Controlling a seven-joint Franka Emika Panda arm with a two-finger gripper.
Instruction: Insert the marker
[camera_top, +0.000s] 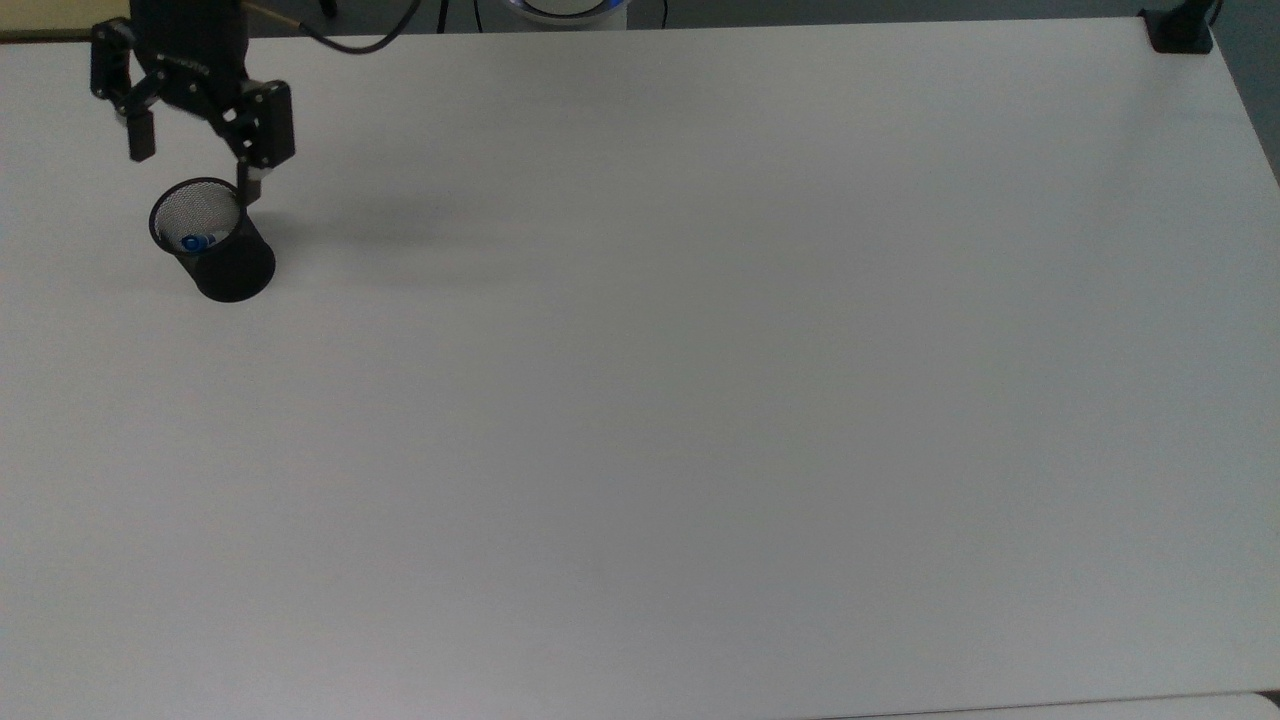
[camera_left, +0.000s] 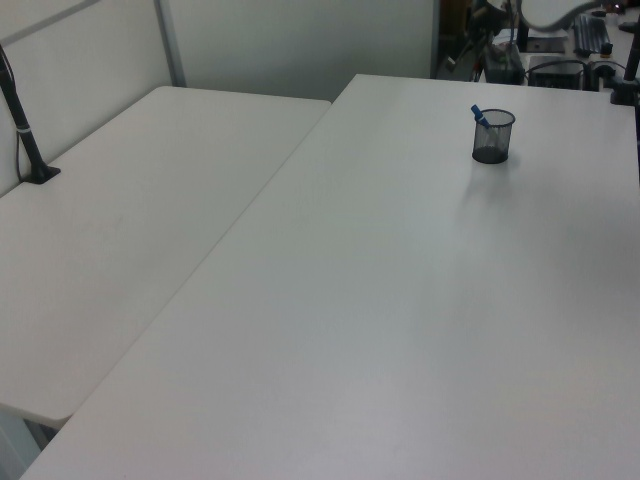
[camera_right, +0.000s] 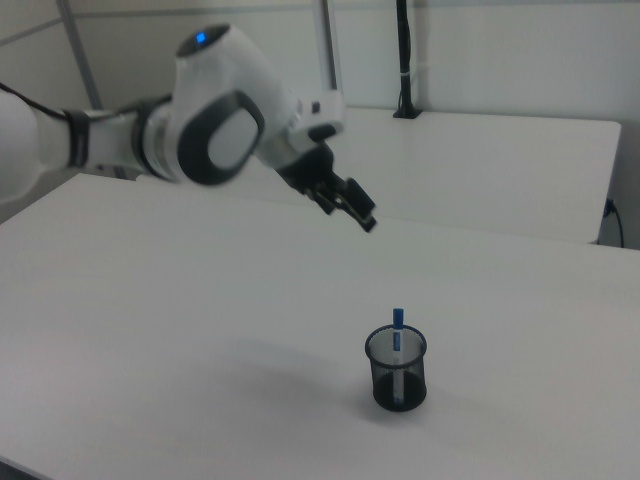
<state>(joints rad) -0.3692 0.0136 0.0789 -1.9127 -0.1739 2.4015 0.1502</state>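
Observation:
The marker (camera_top: 195, 241) stands inside the black mesh cup (camera_top: 214, 243) near the top view's left edge, blue end up. In the left view the marker's blue tip (camera_left: 480, 115) sticks out over the cup's rim (camera_left: 493, 113). The right view shows the marker (camera_right: 398, 326) leaning upright in the cup (camera_right: 397, 372). My gripper (camera_top: 195, 165) is open and holds nothing, its fingers spread wide. It hangs above the cup, offset toward the top view's top edge. In the right view the gripper (camera_right: 352, 208) sits well above the cup and to the right view's left.
A black clamp mount (camera_top: 1180, 30) sits at the table's corner in the top view's upper right. A second white table (camera_left: 120, 220) adjoins on the left view's left, with a black post (camera_left: 22, 125) on it. Wide bare tabletop (camera_top: 700, 400) surrounds the cup.

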